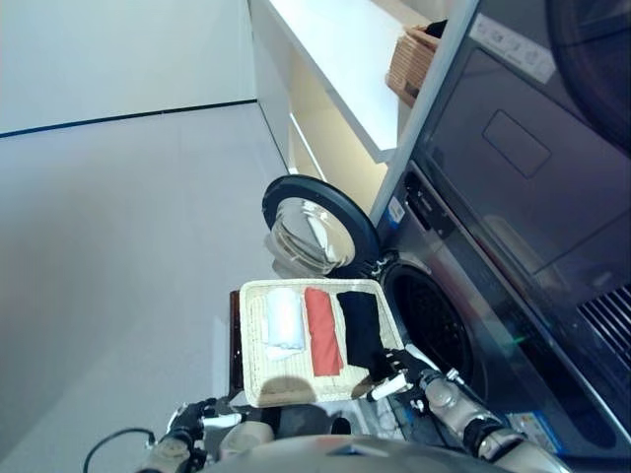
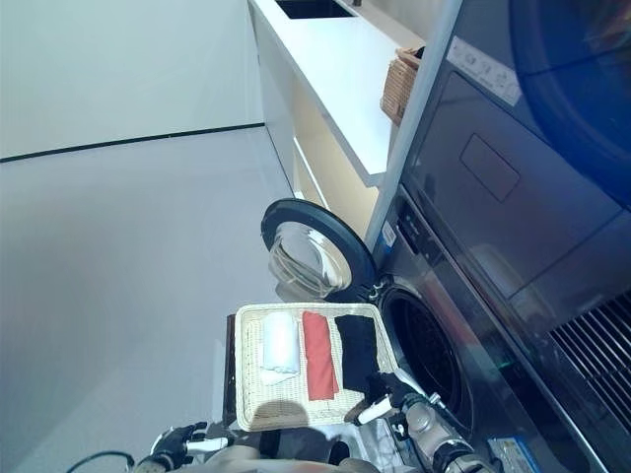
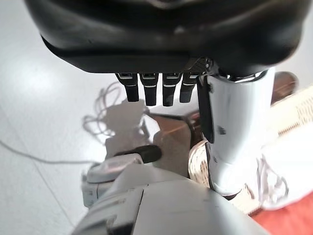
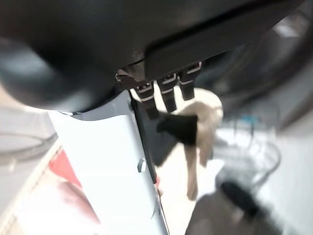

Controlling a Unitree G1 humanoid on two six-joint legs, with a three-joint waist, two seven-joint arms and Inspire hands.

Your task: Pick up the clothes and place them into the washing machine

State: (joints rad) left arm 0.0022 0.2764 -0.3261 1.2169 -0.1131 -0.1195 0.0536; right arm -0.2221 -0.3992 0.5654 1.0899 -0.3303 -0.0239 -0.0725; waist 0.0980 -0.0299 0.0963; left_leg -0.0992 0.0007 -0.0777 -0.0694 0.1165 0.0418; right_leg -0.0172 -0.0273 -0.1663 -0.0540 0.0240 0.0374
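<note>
A shallow wicker basket (image 1: 252,345) rests on a low dark brown box (image 1: 236,335) beside the washing machine. In it lie a folded white cloth (image 1: 284,317), a red cloth (image 1: 321,330) and a black cloth (image 1: 360,325), side by side. My right hand (image 1: 402,371) is open at the basket's near right corner, with its fingers (image 4: 168,95) just over the near end of the black cloth (image 4: 178,128). My left hand (image 1: 192,419) hangs open and empty low at the left, apart from the basket; its fingers (image 3: 151,88) are straight.
The washing machine's drum opening (image 1: 434,320) gapes right of the basket, its round door (image 1: 317,225) swung open behind the basket. A white counter (image 1: 345,49) with another wicker basket (image 1: 414,61) runs beyond. Pale floor (image 1: 118,246) spreads to the left.
</note>
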